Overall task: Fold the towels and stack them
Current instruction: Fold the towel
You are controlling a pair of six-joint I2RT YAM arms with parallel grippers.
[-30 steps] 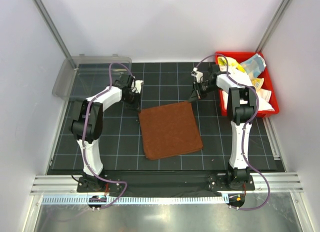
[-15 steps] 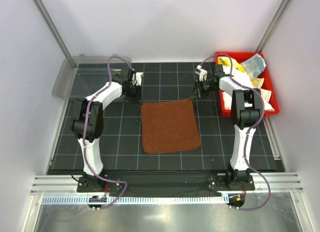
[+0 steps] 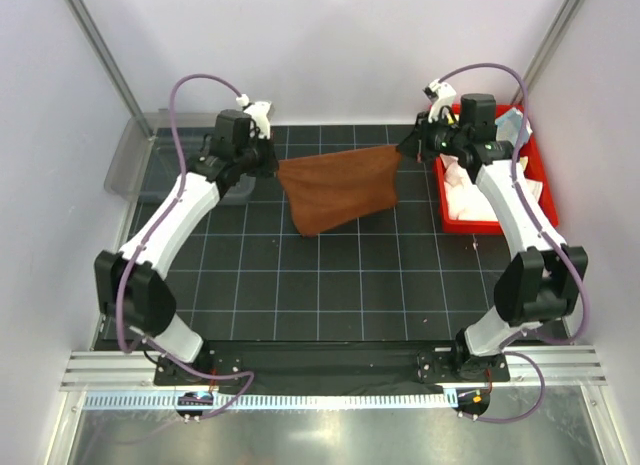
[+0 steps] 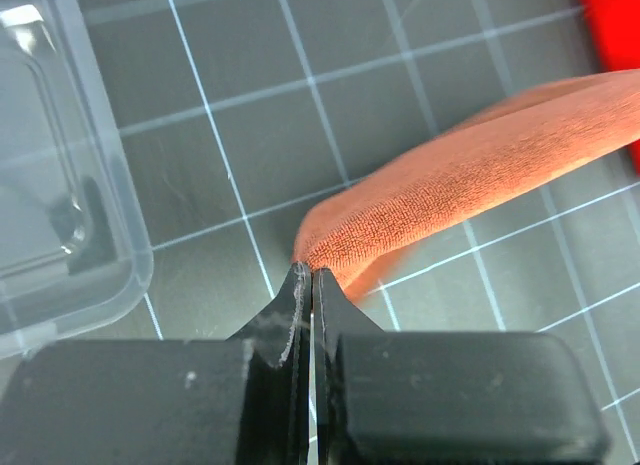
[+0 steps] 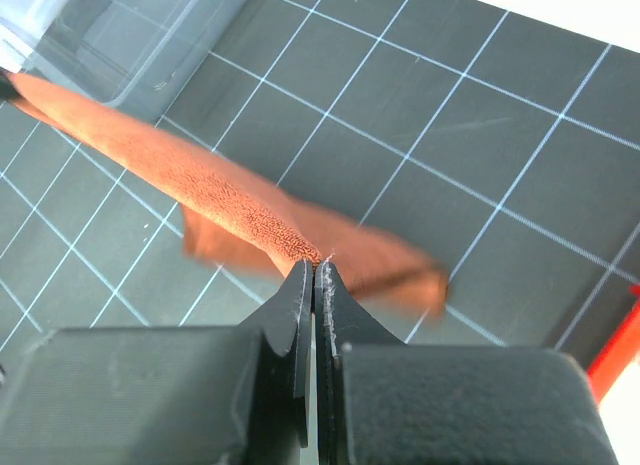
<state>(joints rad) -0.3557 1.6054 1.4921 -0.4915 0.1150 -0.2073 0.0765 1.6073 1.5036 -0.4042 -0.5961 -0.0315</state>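
A rust-brown towel hangs in the air over the far half of the mat, stretched between both arms. My left gripper is shut on its left top corner, and my right gripper is shut on its right top corner. In the left wrist view the towel runs up and right from the closed gripper. From the right wrist camera the cloth stretches up and left from the pinched tips of that gripper. More towels, mostly white, lie in the red bin.
A clear plastic lid or tray lies at the far left corner of the gridded black mat; it also shows in the left wrist view. The red bin stands at the far right edge. White walls enclose the cell.
The towel lay flat on the mat before; both grippers have pinched its far corners and lifted it, moving apart and toward the back, so it now hangs stretched between them.
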